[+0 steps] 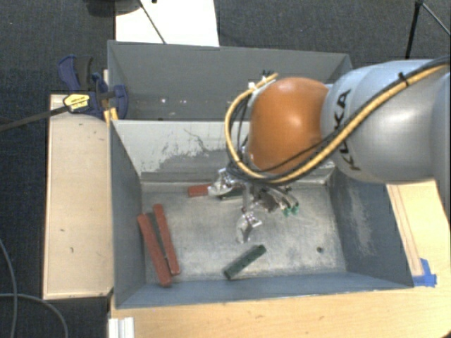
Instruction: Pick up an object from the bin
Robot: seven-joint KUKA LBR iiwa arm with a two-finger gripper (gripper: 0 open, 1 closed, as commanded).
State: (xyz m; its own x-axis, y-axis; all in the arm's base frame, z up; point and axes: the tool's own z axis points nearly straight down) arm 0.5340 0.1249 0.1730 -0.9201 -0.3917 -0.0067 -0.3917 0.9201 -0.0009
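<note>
**Gripper low over the bin floor, just behind a dark green bar**

The thing nearest the gripper (248, 229) is a dark green bar (244, 260). It is short, straight and flat-sided, and lies on the floor of the bin (211, 83) close to the front wall, about midway along it. It lies slantwise, its right end turned toward the back of the bin. All of it shows, with nothing resting on it.

Two long red-brown sticks (168, 241) lie side by side at the front left, well apart from the bar and running from the middle of the floor toward the front wall. A short red-brown piece (198, 190) lies at the foot of the back wall, its right end hidden behind the metal parts of the wrist. A small green bit (289, 208) shows just right of the wrist. Whether it is a loose thing or a part of the robot cannot be told.

The orange cover (285, 122) and its looped cables (236, 129) hide the back right of the floor and most of the gripper's body.

The gripper's tip points down over bare floor, near the bar's upper end but apart from it. Whether the gripper is open or closed cannot be told from this angle, and no thing can be seen in its grasp.
</note>
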